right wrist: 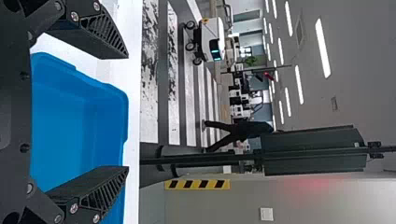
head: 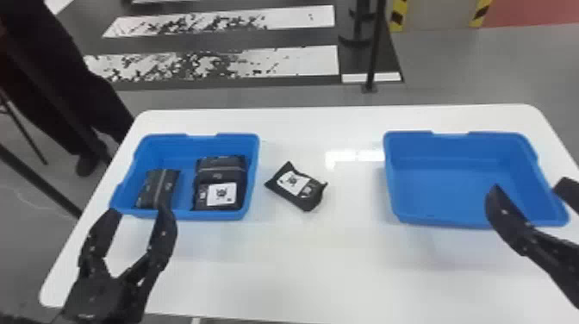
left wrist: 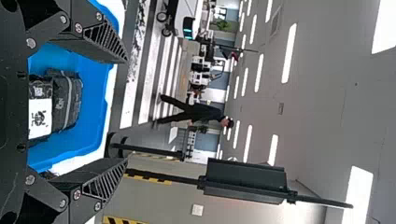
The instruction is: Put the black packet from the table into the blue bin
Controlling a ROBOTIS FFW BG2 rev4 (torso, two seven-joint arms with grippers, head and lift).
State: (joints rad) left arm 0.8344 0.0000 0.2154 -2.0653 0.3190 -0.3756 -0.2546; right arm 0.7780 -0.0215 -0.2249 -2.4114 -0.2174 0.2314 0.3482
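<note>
Best to reach with the left hand (head: pixel 138 211), part open and nearer than the open right hand (head: pixel 527 189), toward three o'clock for the black packet (head: pixel 297 186), lying between the blue bins (head: pixel 253 168), slanting lengthwise ten-to-four on the worktop (head: pixel 301 258)

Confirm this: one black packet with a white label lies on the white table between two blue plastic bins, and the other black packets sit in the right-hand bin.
Wrong side: the head view shows the other black packets in the left-hand blue bin. One labelled black packet does lie on the white table between that and the right-hand blue bin.
</note>
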